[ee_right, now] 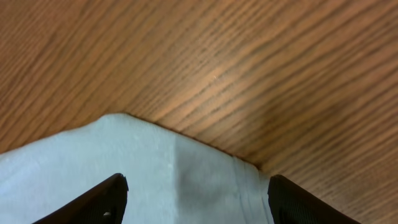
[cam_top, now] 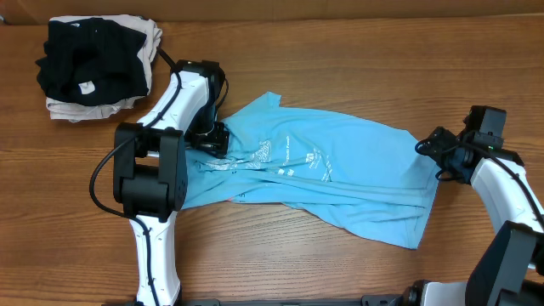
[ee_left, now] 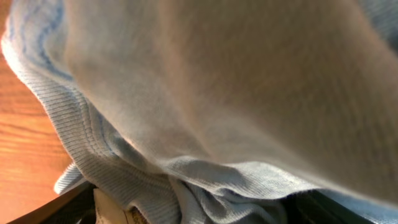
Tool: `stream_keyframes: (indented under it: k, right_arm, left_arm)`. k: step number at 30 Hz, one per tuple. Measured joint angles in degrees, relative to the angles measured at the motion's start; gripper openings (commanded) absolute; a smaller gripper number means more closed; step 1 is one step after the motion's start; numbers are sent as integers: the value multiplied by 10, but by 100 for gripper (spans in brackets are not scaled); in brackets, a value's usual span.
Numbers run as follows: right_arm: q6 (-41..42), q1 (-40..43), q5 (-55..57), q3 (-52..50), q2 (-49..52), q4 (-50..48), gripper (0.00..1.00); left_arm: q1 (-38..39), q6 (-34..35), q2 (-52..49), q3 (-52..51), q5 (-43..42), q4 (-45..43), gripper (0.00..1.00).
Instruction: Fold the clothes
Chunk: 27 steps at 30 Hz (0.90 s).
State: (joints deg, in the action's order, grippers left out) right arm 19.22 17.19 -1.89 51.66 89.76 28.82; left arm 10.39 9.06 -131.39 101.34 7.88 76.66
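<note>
The light sky-blue T-shirt (cam_top: 340, 170) lies spread and creased across the middle of the table, its small white print (cam_top: 289, 157) facing up. My left gripper (cam_top: 208, 140) is down on the shirt's bunched left part. In the left wrist view, ribbed blue cloth (ee_left: 217, 93) drapes loosely over and between the widely spread dark fingers (ee_left: 65, 208), which are mostly hidden. My right gripper (cam_top: 429, 153) hovers at the shirt's right edge. In the right wrist view it (ee_right: 196, 186) stands open over a corner of the shirt (ee_right: 155, 162), gripping nothing.
A black garment with a white tag (cam_top: 89, 59) lies on a beige folded garment (cam_top: 76, 110) at the back left corner. Bare wooden table (ee_right: 249, 62) runs beyond the shirt's right corner and along the front edge (cam_top: 297, 263).
</note>
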Motion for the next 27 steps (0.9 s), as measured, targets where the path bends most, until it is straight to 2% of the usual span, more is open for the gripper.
stream_keyframes:
  k: [6, 9, 17, 18, 21, 27]
  right_arm:
    - [-14, -21, 2, 3, 44, -35, 75]
    - [-18, -42, 6, 6, 78, -40, 75]
    - [-26, -47, 40, 17, 106, -48, 74]
    - [-27, -45, 44, 17, 106, -49, 73]
    - [-28, -37, 52, 17, 107, -49, 74]
    - [-30, -30, 57, 29, 110, -26, 77]
  left_arm:
    - [-9, 0, -2, 1, -8, 9, 88]
    - [-23, 0, -17, 28, -13, 45, 89]
    - [-44, -23, -36, 244, -15, 125, 97]
    - [-44, -31, -36, 273, -17, 124, 100]
    - [-41, -75, -34, 330, -50, 91, 100]
    - [-23, -182, -38, 344, -155, -21, 100]
